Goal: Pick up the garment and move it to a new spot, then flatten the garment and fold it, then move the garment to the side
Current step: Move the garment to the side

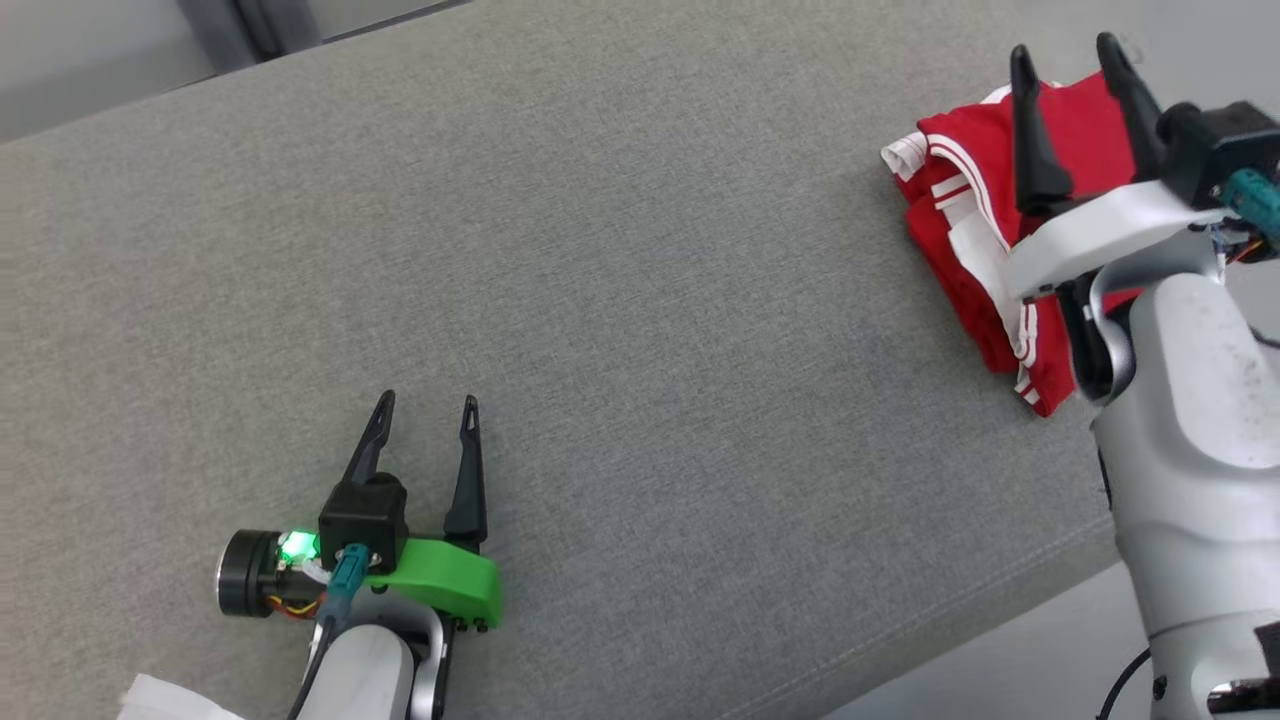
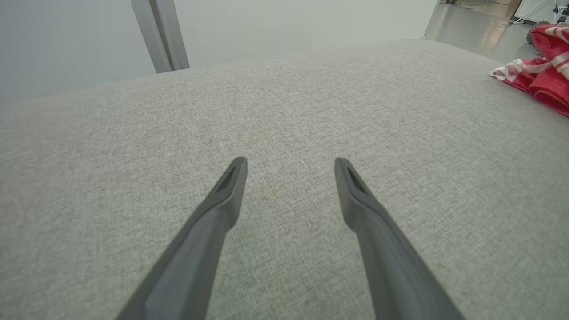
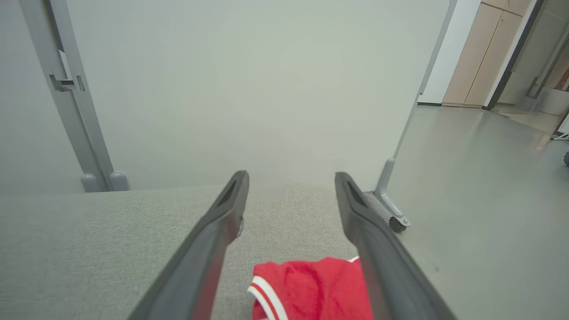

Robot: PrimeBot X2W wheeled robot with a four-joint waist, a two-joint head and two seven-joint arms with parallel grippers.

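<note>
Garment (image 1: 970,250), one; left gripper (image 1: 428,400); right gripper (image 1: 1064,46)

Grey fabric surface (image 1: 640,300): bare across the centre and left of the head view, open passage.
Obstacles:
- folded red garment (image 1: 975,250), upper right, near the right edge
- right gripper (image 1: 1063,45) over it
- left gripper (image 1: 428,398), lower left
- metal post (image 2: 160,35), upper left of the left wrist view, beyond the far edge

A wide grey woven-fabric counter (image 1: 620,300) meets a pale partition wall (image 3: 249,89) framed by slanting grey metal posts (image 3: 73,111) — beyond lie glossy grey floor (image 3: 480,186) and light wooden cabinet doors (image 3: 475,49).
</note>
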